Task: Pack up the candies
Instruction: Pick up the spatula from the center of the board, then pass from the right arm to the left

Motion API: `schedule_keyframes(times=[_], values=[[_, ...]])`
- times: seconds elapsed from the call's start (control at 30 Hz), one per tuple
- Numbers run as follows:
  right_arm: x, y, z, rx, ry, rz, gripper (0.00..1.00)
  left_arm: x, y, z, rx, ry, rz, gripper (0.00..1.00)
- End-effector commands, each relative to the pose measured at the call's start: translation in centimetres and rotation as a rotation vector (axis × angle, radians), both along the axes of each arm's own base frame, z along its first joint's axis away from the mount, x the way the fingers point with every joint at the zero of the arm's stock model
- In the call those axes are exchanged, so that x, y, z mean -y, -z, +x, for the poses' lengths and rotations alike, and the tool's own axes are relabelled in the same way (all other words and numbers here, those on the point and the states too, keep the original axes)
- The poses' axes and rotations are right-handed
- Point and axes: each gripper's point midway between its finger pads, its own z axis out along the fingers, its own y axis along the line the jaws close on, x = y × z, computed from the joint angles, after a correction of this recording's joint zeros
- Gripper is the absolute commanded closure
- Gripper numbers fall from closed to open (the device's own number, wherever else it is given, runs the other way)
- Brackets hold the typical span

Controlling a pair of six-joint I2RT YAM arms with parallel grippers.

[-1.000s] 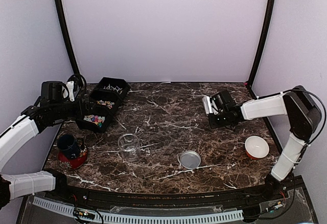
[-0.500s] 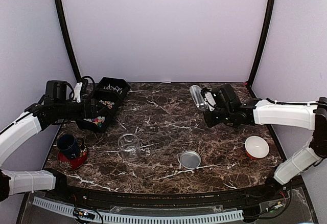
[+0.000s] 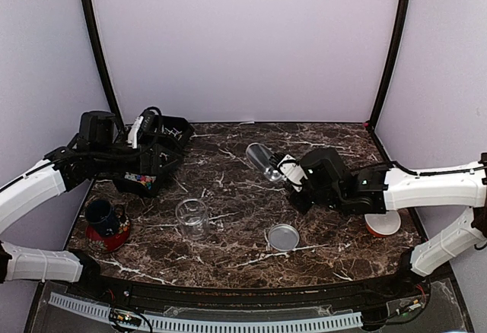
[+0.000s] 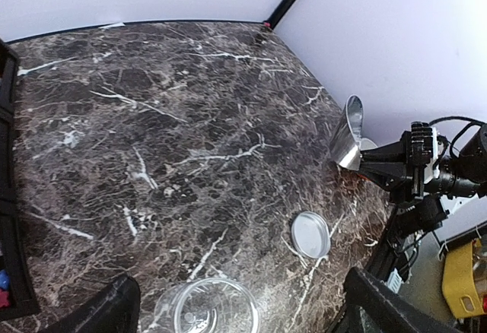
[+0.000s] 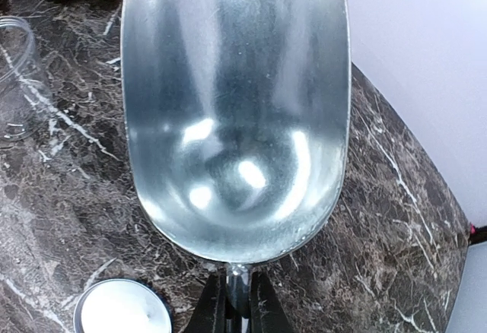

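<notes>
The right wrist view shows the right gripper clenched on the handle of a metal scoop. From above, the candies sit in a black tray at far left, seemingly just beneath the left gripper. Its fingers are spread wide, and the glass jar shows between them.

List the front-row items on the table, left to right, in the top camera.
Dark blue mug on a red saucer → clear glass jar → round silver metal lid → white bowl with orange outside, partly hidden.
</notes>
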Motion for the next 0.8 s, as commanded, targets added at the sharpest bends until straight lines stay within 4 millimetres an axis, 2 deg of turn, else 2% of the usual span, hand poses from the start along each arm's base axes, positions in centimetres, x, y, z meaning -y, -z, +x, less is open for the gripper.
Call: schedule_keyframes(times=[0.0, 0.2, 0.43, 0.6, 0.77], values=[[-2.2, -2.9, -1.1, 0.177, -0.078, -0.023, 1.00, 3.3, -1.6, -0.9, 0.012, 0.093, -0.055, 0.07], [-4.3, -3.0, -3.1, 0.254, -0.156, -0.112, 1.00, 6.8, -1.2, -2.1, -0.009, 0.184, -0.066, 0.10], [-5.5, -2.3, -4.4, 0.300, -0.186, -0.198, 1.00, 10.5, -0.8, -3.5, -0.023, 0.280, -0.052, 0.13], [-6.1, -2.2, -5.0, 0.323, -0.196, -0.209, 1.00, 12.7, 0.2, -4.1, -0.050, 0.336, -0.036, 0.23], [-6.3, -2.4, -5.5, 0.342, -0.203, -0.208, 1.00, 13.7, 1.4, -4.4, -0.072, 0.360, -0.030, 0.32]])
